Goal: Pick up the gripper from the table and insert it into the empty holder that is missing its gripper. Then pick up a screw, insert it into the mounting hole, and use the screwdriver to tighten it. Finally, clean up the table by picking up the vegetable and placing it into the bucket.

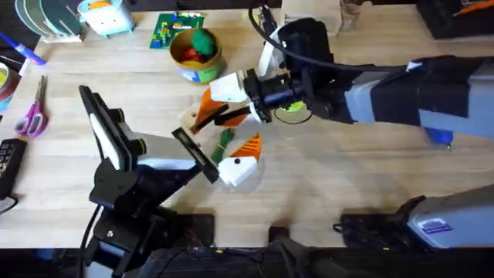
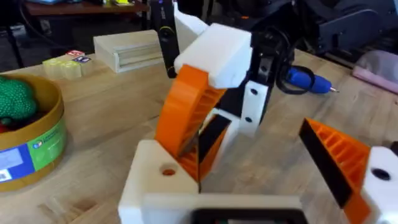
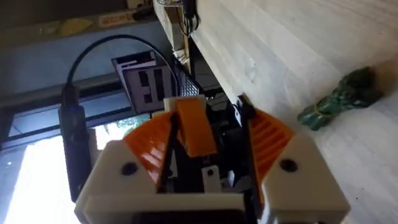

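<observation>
Right claw (image 3: 208, 146) apart at the left claw's finger mount, nothing clamped between its pads. Left claw (image 1: 239, 158) apart, in the air above the bench (image 1: 347, 170). Vegetable (image 3: 341, 98) lies beside, untouched.

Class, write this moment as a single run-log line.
stage: insert gripper | right gripper: apart, at left claw's finger mount | vegetable: on table | bucket: holds toy foods
</observation>
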Robot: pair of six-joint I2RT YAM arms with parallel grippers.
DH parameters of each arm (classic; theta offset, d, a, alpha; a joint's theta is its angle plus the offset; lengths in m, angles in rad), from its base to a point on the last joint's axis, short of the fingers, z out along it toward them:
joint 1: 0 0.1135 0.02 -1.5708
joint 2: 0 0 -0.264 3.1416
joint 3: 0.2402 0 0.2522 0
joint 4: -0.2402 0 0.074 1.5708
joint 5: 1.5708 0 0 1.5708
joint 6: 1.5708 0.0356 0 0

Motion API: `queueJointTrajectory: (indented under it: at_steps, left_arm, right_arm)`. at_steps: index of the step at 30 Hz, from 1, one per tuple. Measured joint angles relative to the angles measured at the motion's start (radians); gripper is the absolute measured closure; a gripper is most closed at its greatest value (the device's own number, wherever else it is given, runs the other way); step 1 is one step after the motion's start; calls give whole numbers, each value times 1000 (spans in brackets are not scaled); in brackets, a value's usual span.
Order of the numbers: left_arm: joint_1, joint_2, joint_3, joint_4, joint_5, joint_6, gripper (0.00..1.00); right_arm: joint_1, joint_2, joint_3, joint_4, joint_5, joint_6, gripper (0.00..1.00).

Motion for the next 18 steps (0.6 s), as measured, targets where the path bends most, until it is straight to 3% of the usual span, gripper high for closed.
queueJointTrajectory:
  at_steps: [18]
  left_arm:
    - [-5, 0, 0, 1, 38, 18, 7]
  right_arm:
    - [-30, 0, -4, -10, -60, 0, 335]
